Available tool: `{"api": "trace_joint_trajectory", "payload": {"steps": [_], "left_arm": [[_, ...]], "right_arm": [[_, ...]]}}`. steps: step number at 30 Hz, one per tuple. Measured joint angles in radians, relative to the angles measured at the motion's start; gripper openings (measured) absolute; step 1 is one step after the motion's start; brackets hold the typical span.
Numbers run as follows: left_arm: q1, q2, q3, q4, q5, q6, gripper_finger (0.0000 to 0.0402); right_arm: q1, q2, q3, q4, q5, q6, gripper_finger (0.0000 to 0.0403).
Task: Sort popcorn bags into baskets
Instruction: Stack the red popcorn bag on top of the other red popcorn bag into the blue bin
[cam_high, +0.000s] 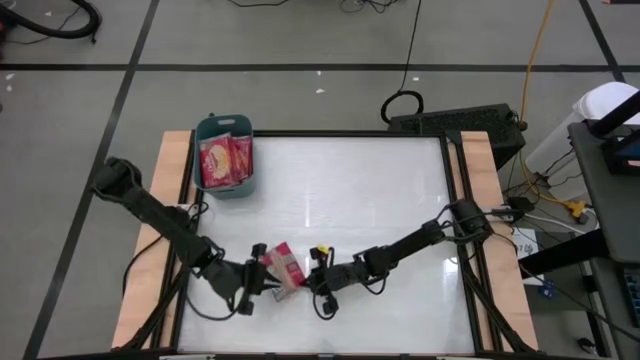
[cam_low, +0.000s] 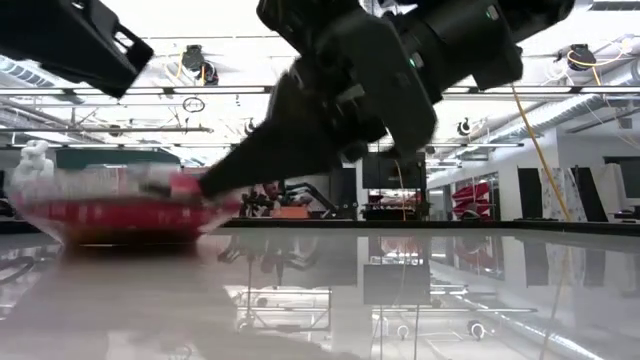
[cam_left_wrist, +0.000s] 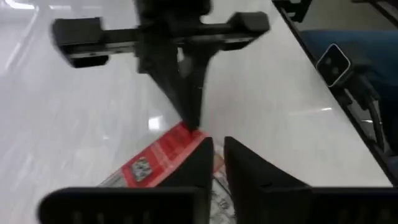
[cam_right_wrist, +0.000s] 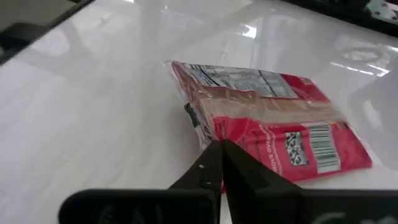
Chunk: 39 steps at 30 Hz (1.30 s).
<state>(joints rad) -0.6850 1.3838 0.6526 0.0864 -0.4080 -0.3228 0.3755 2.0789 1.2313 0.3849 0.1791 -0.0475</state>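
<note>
In the low view the packet (cam_low: 110, 205) on the table is only a red blur, and no print on it can be read. The dark gripper (cam_low: 215, 185) reaches it from the right, and the arm above is cut off by the top edge. In the left wrist view the bottom edge cuts off the packet (cam_left_wrist: 158, 162). From above, the number of packets in the bin (cam_high: 222, 128) cannot be told.
</note>
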Motion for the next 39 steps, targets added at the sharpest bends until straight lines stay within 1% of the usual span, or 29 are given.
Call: {"api": "trace_joint_trajectory", "payload": {"steps": [3, 6, 9, 11, 13, 16, 20, 22, 24, 26, 29, 33, 35, 36, 37, 39], "left_arm": [[-0.054, 0.019, -0.001, -0.008, -0.089, 0.004, 0.0082], [-0.114, 0.023, -0.001, -0.008, -0.203, 0.012, 0.0135], [-0.171, 0.023, -0.001, -0.016, -0.254, 0.035, 0.0193], [-0.202, 0.025, -0.001, -0.04, -0.279, 0.033, 0.0229], [-0.217, 0.039, -0.001, -0.08, -0.331, -0.004, 0.0259], [-0.222, 0.075, -0.01, -0.125, -0.398, -0.072, 0.0288], [-0.205, 0.157, -0.015, -0.142, -0.49, -0.107, 0.0302], [-0.193, 0.196, -0.015, -0.136, -0.559, -0.109, 0.0298], [-0.171, 0.232, -0.014, -0.131, -0.592, -0.11, 0.0286], [-0.148, 0.255, -0.014, -0.129, -0.61, -0.125, 0.0264], [-0.121, 0.268, -0.014, -0.132, -0.61, -0.145, 0.0205], [-0.111, 0.246, -0.014, -0.138, -0.618, -0.147, 0.0093], [-0.111, 0.223, -0.014, -0.145, -0.623, -0.146, 0.0038], [-0.111, 0.21, -0.014, -0.152, -0.622, -0.147, 0.0023], [-0.111, 0.193, -0.014, -0.163, -0.621, -0.152, 0.0018], [-0.108, 0.153, -0.014, -0.182, -0.612, -0.169, 0.0025]], "right_arm": [[-0.014, -0.022, 0.0, -0.007, -0.001, 0.024, 0.0001], [-0.032, -0.044, 0.0, -0.014, -0.001, 0.049, 0.0], [-0.05, -0.065, 0.0, -0.025, -0.001, 0.089, 0.0], [-0.063, -0.079, 0.0, -0.024, -0.02, 0.111, 0.0], [-0.076, -0.094, 0.0, -0.023, -0.039, 0.132, 0.0], [-0.098, -0.103, 0.001, -0.013, -0.053, 0.181, 0.0], [-0.121, -0.108, 0.001, -0.012, -0.053, 0.239, 0.0], [-0.128, -0.109, 0.001, -0.008, -0.059, 0.258, 0.0], [-0.136, -0.109, 0.001, -0.008, -0.081, 0.273, 0.0], [-0.142, -0.108, 0.001, -0.004, -0.102, 0.29, 0.0], [-0.148, -0.108, 0.001, -0.001, -0.104, 0.297, 0.0], [-0.155, -0.133, 0.0, -0.039, -0.104, 0.272, 0.0], [-0.158, -0.154, 0.002, -0.05, -0.088, 0.25, 0.0001], [-0.158, -0.168, 0.002, -0.069, -0.064, 0.238, 0.0002], [-0.158, -0.18, 0.002, -0.084, -0.036, 0.224, 0.0005], [-0.158, -0.209, 0.001, -0.105, 0.009, 0.203, 0.0016]]}}
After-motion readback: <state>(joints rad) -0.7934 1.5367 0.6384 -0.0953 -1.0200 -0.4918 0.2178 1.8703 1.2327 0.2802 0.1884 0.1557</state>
